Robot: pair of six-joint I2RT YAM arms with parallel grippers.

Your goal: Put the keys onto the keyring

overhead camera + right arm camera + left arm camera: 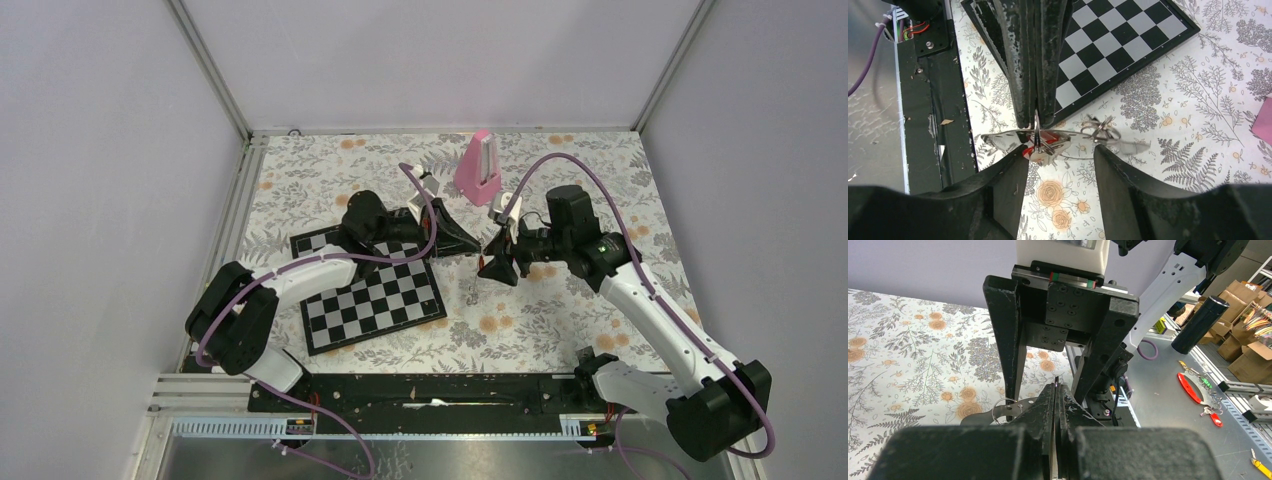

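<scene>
My left gripper point(476, 246) is shut on the keyring point(995, 137), a pale translucent loop seen edge-on in the right wrist view, held above the table. The red-headed key point(1052, 138) hangs at the loop right under the left gripper's pinch. The dark-silver key point(1133, 147) with a small metal ring point(1105, 134) sits at the loop's right side; it also shows in the left wrist view point(988, 415). My right gripper point(1060, 150) is open, its fingers point(1003, 185) on either side just below the loop and the red key, touching nothing that I can see.
A chessboard point(370, 295) lies on the flowered tablecloth under the left arm. A tall pink metronome point(478, 165) stands just behind the two grippers. The black base rail point(430, 390) runs along the near edge.
</scene>
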